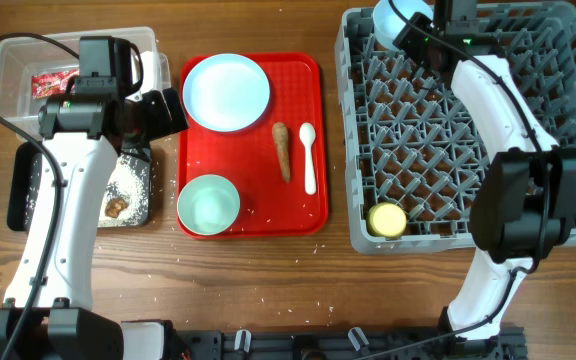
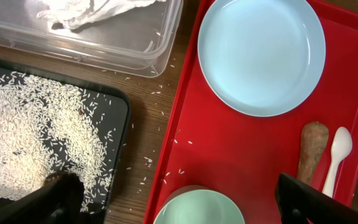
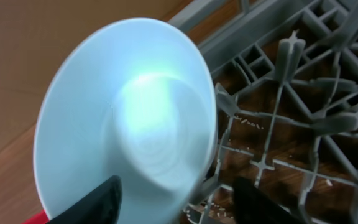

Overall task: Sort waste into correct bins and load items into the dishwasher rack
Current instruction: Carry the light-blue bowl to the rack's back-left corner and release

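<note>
My left gripper (image 1: 171,108) is open and empty, hovering near the red tray's left edge. The tray also carries the pale blue plate (image 2: 261,53), brown carrot-shaped stick (image 2: 312,149) and white spoon (image 2: 337,152). The clear tub (image 1: 8,60) holds the red-and-white wrapper (image 1: 53,82) and crumpled white paper (image 2: 98,12). The black tray (image 2: 120,106) holds rice (image 2: 36,137) and a brown lump (image 1: 118,207). My right gripper (image 3: 179,199) is open astride the rim of the pale blue-white bowl (image 3: 123,112), which stands on edge in the grey rack (image 1: 468,140). The yellow cup (image 1: 387,219) sits in the rack.
The flat red tray (image 1: 298,210) lies between the bins and the rack. Loose rice grains are scattered on the wood between the black tray and the red tray (image 2: 148,162). The rack's upright pegs (image 3: 284,93) stand close to the right of the bowl.
</note>
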Available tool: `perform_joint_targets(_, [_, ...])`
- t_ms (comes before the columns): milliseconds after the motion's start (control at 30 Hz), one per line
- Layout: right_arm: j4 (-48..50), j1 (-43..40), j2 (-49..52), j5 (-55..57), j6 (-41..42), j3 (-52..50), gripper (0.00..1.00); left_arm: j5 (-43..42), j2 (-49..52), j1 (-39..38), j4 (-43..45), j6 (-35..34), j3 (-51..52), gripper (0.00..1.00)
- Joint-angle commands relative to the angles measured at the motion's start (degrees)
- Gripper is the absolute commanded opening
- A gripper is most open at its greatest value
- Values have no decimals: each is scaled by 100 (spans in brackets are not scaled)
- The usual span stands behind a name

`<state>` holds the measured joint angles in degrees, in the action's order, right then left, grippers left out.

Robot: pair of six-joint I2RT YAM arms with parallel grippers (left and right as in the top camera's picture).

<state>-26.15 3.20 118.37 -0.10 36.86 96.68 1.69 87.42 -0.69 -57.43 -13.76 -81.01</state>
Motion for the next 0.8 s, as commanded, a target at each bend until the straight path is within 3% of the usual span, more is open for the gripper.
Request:
perform_joint_targets(0, [107,-17,125,-7,70,-37,47,57,-68,22,13,52,-81,100])
perform_joint_targets(200, [280,-17,153,68,66,-39,37,57,-68,22,13,52,-81,100])
perform_joint_targets(267, [251,-17,219,63,66,-42,24,57,-68,22,13,52,-81,100])
perform_joint_targets(300, [181,-17,225,63,68,-63,10,57,-68,22,13,52,-81,100])
perform_joint_targets(333, [162,-17,225,66,63,-63,7,57,-68,22,13,52,-81,100])
perform_joint_targets(467, [122,-17,151,63,-96,-63,4,57,-68,22,13,52,-81,100])
perform_joint_targets(633, [151,-2,-623,-13,-999,-63,4,57,-68,22,13,52,-81,100])
perform_joint_targets(667, [166,24,-743,-199,-1187,-63,8,57,-68,22,13,52,-81,100])
perform_joint_targets(733, [245,66,-813,-776,-1263,-63,51,57,-68,22,13,52,-81,100])
perform_joint_targets(767, [262,72,-809,-1036,-1176,-63,59,57,-68,22,13,52,-81,100])
